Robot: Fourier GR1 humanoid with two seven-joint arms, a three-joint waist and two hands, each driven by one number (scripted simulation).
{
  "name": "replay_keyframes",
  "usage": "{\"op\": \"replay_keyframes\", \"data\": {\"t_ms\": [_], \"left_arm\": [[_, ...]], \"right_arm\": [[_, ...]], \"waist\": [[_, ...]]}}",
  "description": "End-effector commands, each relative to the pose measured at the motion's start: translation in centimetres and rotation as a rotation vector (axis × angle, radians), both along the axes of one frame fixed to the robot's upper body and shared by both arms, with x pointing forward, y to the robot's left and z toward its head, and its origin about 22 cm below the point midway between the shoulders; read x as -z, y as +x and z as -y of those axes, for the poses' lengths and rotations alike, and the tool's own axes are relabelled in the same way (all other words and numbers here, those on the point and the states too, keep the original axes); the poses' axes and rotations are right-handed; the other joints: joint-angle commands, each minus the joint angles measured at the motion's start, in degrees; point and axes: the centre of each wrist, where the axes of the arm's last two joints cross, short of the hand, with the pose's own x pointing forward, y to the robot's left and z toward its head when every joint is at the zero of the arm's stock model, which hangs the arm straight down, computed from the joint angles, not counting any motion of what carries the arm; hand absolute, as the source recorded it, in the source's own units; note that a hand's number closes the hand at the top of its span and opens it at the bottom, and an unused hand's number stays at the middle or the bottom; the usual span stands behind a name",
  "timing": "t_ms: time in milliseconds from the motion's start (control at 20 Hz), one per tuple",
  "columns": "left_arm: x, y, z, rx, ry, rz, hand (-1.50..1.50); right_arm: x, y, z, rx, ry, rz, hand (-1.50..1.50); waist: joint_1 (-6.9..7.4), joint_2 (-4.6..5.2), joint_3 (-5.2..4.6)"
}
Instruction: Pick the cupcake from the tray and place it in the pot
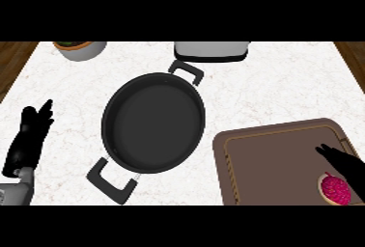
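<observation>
Cupcake [334, 188], pink top w/ pale wrapper, sits at the right edge of the view over the brown tray [271, 164], near the tray's lower right corner. Right robot hand [347, 165] is right at it: black fingers come in from the right edge, held out above and past the cupcake; can't tell if they're touching it. Pot [153, 121], black w/ two loop handles, lies left of the tray on the white surface [285, 82], apart from it. Left robot hand [27, 137] rests at the left edge, fingers straight, pointing up, holding nothing. Behind the pot: grey appliance [212, 50] & a bowl w/ greens [80, 48].
</observation>
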Motion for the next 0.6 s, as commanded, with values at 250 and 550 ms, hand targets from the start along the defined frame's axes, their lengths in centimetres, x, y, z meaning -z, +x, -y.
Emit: {"op": "replay_keyframes", "data": {"t_ms": [250,550], "left_arm": [[0.9,0.1,-2.1,-0.004,-0.014,-0.006,0.0],[-1.5,-0.9,-0.5,0.011,0.0,-0.003,0.0]], "right_arm": [[1.5,0.8,0.5,0.02,0.021,-0.045,-1.5],[3.0,-0.5,1.9,0.011,0.025,-0.055,-1.5]], "waist": [[-0.15,0.02,-0.02],[-0.05,-0.06,0.01]]}}
